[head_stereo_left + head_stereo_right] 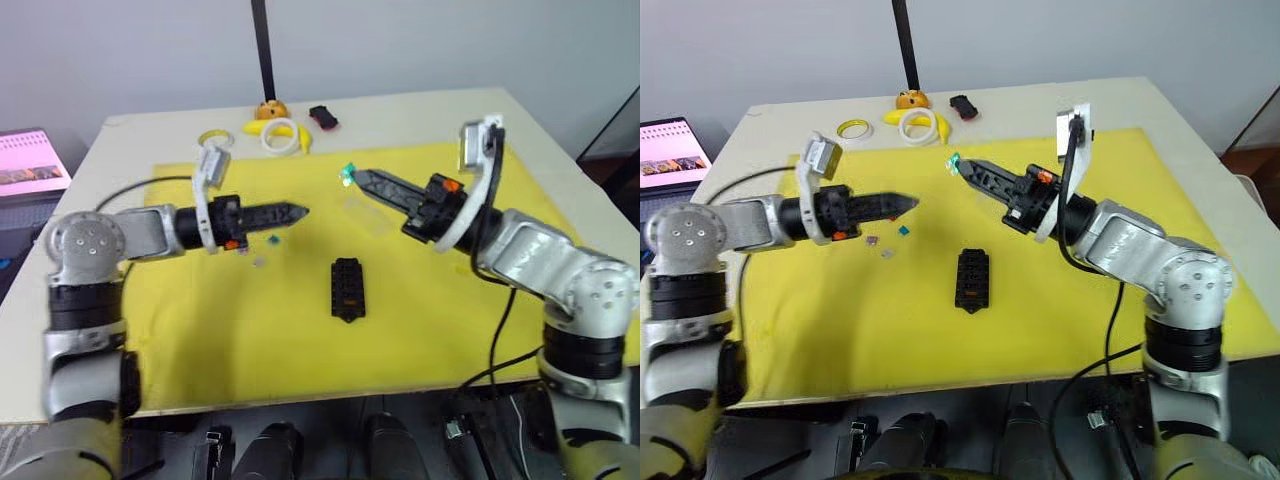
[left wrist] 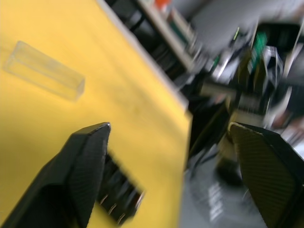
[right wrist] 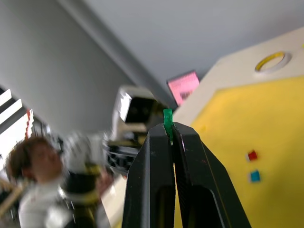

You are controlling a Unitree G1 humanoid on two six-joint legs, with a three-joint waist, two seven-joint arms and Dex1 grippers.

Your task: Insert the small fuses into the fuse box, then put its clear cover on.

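1. Green fuse [image 3: 167, 122]: a tiny green plastic blade fuse is pinched at the very tips of my right gripper [image 1: 962, 166], just above centre in the right eye frame, held in the air over the yellow mat [image 1: 1060, 300]. I judge it light, stiff and slick, so it could twist or pop out if the grip slackens. Only its upper end shows above the closed fingers.

2. The fuse box [image 1: 971, 279], a small black rectangular plastic block with slots, lies at the centre of the frame, below and well apart from the held fuse. It looks light enough to slide when pushed on, so I would press straight down.

3. Loose small fuses [image 1: 888, 240] lie scattered left of centre: teal, purple and grey specks on the mat near the left gripper's tips. They offer thin sides to pinch.

4. The clear cover [image 2: 43, 70], a thin transparent rectangular plastic lid, rests flat on the mat. I judge it slippery and best taken by its long edges.

5. My left gripper [image 2: 171, 137] hovers over the mat left of centre with its fingers spread apart, holding nothing.

6. Open mat surrounds the box on all sides. White and yellow tape rings [image 1: 923, 127] and a black-and-red gadget [image 1: 963, 106] sit at upper centre, near the table's far edge.
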